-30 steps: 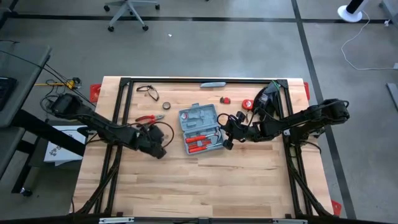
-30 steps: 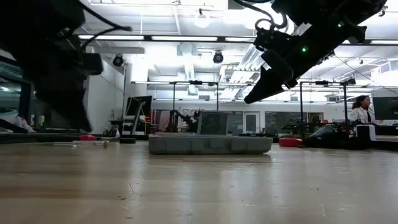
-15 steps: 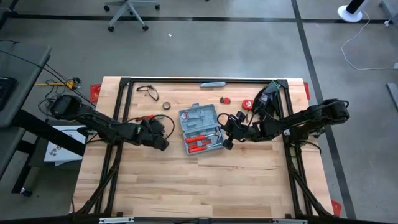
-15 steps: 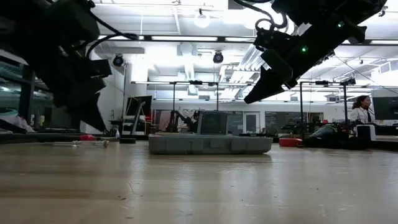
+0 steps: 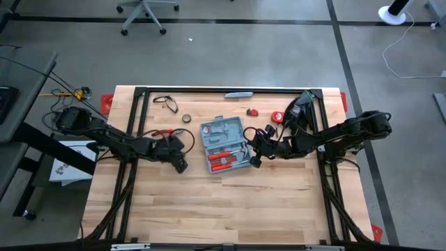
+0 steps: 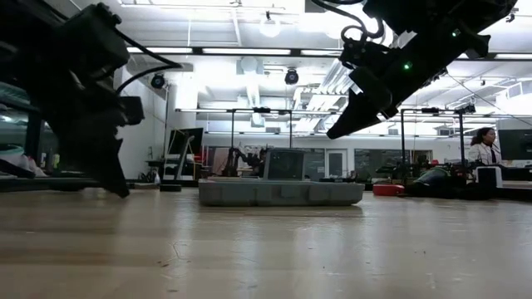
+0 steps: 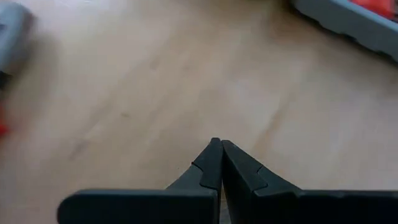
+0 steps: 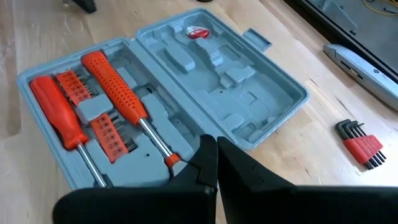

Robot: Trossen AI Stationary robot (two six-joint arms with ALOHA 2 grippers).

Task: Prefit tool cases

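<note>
Pale butcher-block wood covers the table (image 5: 209, 202), ringed by a black frame with red corner clamps, and grey floor lies beyond every edge. Up at twelve o'clock an office chair (image 5: 143, 10) sits on that floor; across the table at tabletop height the room is bright with ceiling lights, and a person (image 6: 484, 148) stands far off at three o'clock.

Dead centre lies the tool case (image 5: 225, 144), flung open flat, blue-grey. Two red-handled tools (image 8: 118, 93) sit snug in one moulded half, with rows of red bits between them, and the other half is bare recesses.

Now the right gripper (image 5: 255, 157): it hangs just off the case's four-o'clock corner, fingers pinched tight together, holding nothing, clear of the wood. Over at nine o'clock of the case, the left gripper (image 5: 181, 166) is near but apart, tips pressed together as well, empty, angled down at bare wood.

Small clutter crowds the twelve-o'clock side: a slim grey bar (image 5: 239, 94) along the frame, red hex keys (image 8: 362, 144), a pair of dark-framed glasses. From five round to seven o'clock the wood runs wide open to the near edge.
</note>
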